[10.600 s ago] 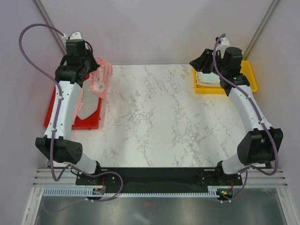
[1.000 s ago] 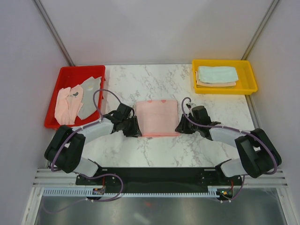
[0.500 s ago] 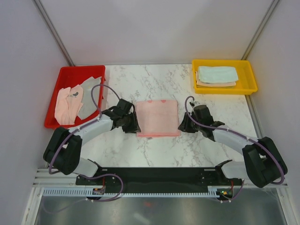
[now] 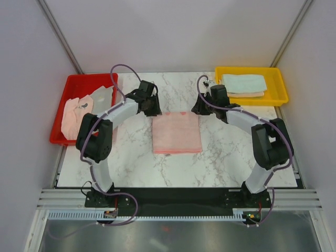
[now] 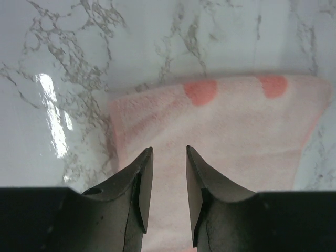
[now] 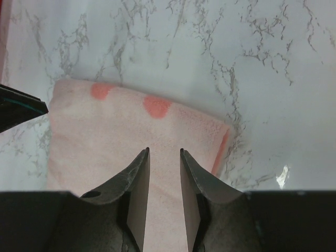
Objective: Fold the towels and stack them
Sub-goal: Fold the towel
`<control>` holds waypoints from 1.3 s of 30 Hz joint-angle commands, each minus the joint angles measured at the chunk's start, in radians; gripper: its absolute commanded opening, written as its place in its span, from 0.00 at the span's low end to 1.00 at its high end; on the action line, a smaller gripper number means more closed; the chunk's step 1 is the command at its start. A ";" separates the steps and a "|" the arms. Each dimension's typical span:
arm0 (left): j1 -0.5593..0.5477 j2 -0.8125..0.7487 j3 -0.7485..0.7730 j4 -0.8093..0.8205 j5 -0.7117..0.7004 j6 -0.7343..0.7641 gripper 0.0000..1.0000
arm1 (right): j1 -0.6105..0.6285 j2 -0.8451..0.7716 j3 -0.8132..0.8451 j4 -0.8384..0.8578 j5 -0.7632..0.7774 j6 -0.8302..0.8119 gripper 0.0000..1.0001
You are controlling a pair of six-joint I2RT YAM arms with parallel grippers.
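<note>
A pink towel (image 4: 177, 132) lies flat on the marble table, folded into a rectangle, with two darker pink spots at its far edge. My left gripper (image 4: 152, 109) hovers over its far left corner and my right gripper (image 4: 198, 108) over its far right corner. In the left wrist view the left gripper (image 5: 169, 149) is open above the towel (image 5: 236, 131), nothing between its fingers. The right gripper (image 6: 164, 151) is also open, over the towel (image 6: 105, 136). More towels lie loose in the red tray: a pink one (image 4: 71, 118) and a grey-green one (image 4: 102, 94).
The red tray (image 4: 68, 86) sits at the far left. The yellow tray (image 4: 278, 97) at the far right holds a folded mint towel (image 4: 242, 82) on a peach one (image 4: 247, 95). Both arms arch over the table's sides.
Both grippers have moved from beside the pink towel's near half to its far corners. The towel itself has not shifted.
</note>
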 commanded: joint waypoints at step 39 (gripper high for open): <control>0.195 0.305 0.219 0.015 0.463 0.374 0.47 | -0.183 0.468 0.528 -0.387 -0.419 -0.463 0.54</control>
